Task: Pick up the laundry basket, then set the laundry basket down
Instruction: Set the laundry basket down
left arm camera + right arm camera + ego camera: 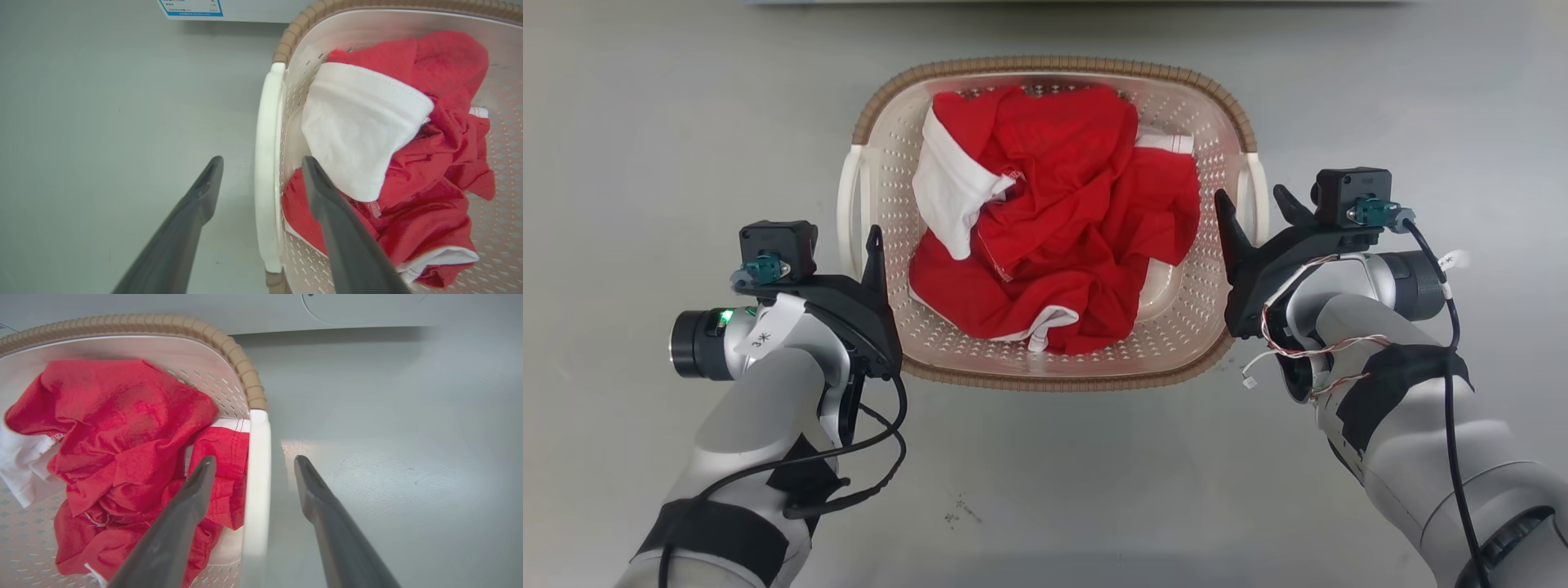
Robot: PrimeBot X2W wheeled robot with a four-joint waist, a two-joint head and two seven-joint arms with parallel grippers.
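head view looks straight down: at the lower left of the frame the left gripper [870, 245] sits against the basket's left side. in the left wrist view its two dark fingers [204, 192] stand moderately apart, one over bare floor and one over the clothes inside. the white left handle [267, 163] runs up the gap between them with a sliver of space either side, so nothing is pinched yet. that straddle looks chosen so a plain squeeze would trap the handle bar. in the middle of the frame the laundry basket [1054, 62] rests on the floor, brown rim all round, with crumpled red and white clothes [1062, 245] heaped inside. the load sits fairly central, which should keep a two-handed lift level, i judge. at the right of the frame the right gripper [1250, 196] mirrors the other: in the right wrist view its fingers [184, 506] are parted the same way around the right handle [257, 477], inner finger over red cloth, outer over floor, not gripping. taking both handles at once seems the point, since lifting one side alone would tip it. the floor [1045, 490] is smooth, pale grey and faintly glossy, with a few dark specks [956, 514] near the bottom centre. a white panel [367, 306] with a shadow beneath it crosses the top of both wrist views.
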